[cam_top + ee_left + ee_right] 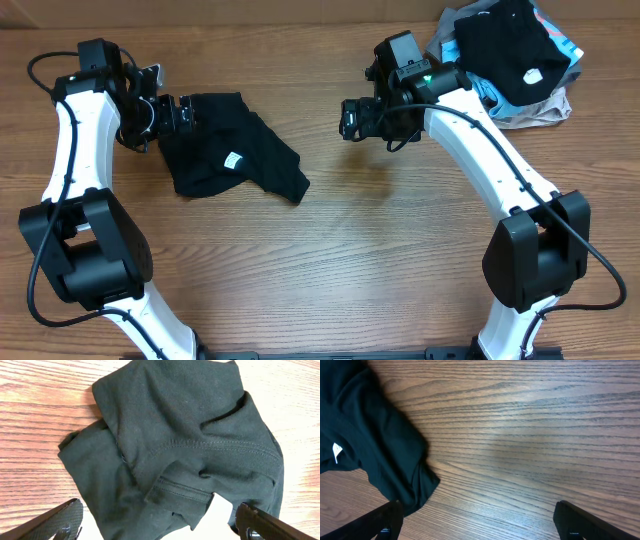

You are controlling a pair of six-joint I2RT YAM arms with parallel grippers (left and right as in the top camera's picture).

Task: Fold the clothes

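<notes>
Jaws, left: left gripper [186, 113] spread wide, gripping nothing; black cloth lies under the gap.
Jaws, right: right gripper [352, 118] spread wide and empty, over the bare table [380, 260].
Clothes: the clothes [235, 150] lie crumpled, one end at the left jaws.
Long axis: slants away from the left jaws toward the right jaws' side and tapers to a corner; white label [232, 161] faces up.
Behind right jaws: pile of garments [520, 70], well apart.
</notes>
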